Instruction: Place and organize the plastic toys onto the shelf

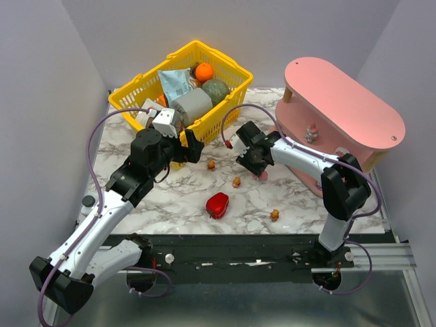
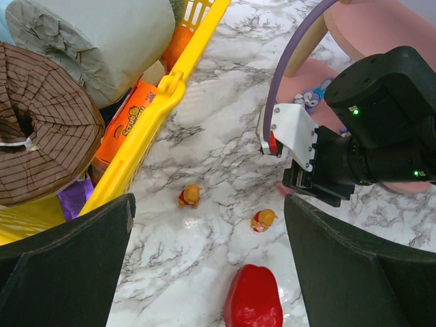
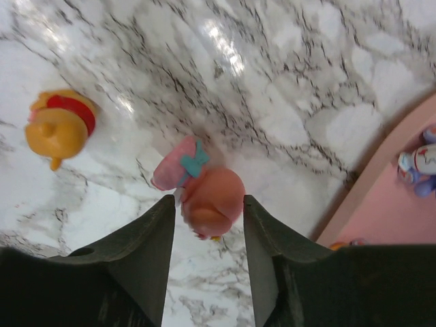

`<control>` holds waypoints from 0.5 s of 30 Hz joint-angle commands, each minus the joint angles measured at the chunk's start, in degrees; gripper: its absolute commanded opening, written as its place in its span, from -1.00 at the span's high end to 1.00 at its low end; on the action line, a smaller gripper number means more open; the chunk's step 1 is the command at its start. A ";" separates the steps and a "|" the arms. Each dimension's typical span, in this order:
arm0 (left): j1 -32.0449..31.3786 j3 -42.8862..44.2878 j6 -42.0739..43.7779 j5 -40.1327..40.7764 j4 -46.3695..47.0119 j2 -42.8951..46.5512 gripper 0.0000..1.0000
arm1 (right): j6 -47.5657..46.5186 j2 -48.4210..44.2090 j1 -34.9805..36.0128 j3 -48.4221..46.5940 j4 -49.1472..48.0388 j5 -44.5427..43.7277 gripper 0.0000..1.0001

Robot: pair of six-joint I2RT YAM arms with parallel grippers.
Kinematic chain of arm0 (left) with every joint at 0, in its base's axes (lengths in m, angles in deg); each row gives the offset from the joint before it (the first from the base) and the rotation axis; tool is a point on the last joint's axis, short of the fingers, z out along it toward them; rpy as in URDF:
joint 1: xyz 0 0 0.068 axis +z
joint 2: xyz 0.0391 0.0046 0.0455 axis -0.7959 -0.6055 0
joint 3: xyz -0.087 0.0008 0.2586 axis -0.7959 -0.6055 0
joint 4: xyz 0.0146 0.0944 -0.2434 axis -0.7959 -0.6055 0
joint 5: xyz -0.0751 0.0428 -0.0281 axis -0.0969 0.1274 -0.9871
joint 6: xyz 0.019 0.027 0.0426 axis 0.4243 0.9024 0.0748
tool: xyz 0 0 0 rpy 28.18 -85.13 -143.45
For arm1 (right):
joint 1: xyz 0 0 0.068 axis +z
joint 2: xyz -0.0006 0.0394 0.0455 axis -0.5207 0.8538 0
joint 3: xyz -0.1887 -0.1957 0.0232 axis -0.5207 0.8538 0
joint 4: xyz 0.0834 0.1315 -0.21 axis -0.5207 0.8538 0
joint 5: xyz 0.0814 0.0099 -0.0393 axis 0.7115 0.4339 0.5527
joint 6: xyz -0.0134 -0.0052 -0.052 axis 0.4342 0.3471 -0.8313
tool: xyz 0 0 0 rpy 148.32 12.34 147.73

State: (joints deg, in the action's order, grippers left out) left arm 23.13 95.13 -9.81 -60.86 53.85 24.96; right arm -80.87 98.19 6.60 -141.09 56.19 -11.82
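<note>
My right gripper (image 3: 208, 221) is down at the marble table with a pink toy with a teal bow (image 3: 202, 185) between its fingertips. The right finger touches the toy and a sliver of gap shows at the left one. The toy rests on the table. From above, this gripper (image 1: 253, 163) is just left of the pink shelf (image 1: 354, 102). Loose orange toys (image 1: 211, 164) (image 1: 236, 181) (image 1: 274, 215) lie on the marble, and one (image 3: 60, 126) is left of the pink toy. My left gripper (image 2: 208, 204) hovers wide open and empty above two orange toys (image 2: 191, 195) (image 2: 262, 219).
A glossy red pepper (image 1: 217, 204) lies near the front edge. The yellow basket (image 1: 139, 87) of groceries stands at the back left, close beside my left gripper (image 1: 189, 146). Small toys (image 1: 312, 131) stand on a shelf tier, and a purple-blue one (image 3: 417, 165) on the bottom board.
</note>
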 commanded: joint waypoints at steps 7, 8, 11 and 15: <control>0.34 -1.48 -1.09 -1.19 1.60 1.53 -0.97 | 5.28 -0.38 2.28 -0.30 4.26 -7.69 0.95; 0.34 -1.57 -1.17 -1.19 1.59 1.79 -0.98 | 6.33 -1.00 2.36 -0.30 3.30 -6.89 0.89; 0.34 -1.83 -1.26 -2.58 1.51 2.06 -0.98 | 7.92 -4.42 2.37 1.27 0.14 -3.82 0.51; 0.34 -2.10 -1.52 -3.38 1.86 1.97 -0.98 | 9.51 -9.78 2.28 4.17 -3.47 -2.49 0.20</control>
State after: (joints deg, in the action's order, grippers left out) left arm 23.13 94.13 -10.66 -61.78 54.37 26.01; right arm -74.51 95.21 8.68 -139.32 57.35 -16.69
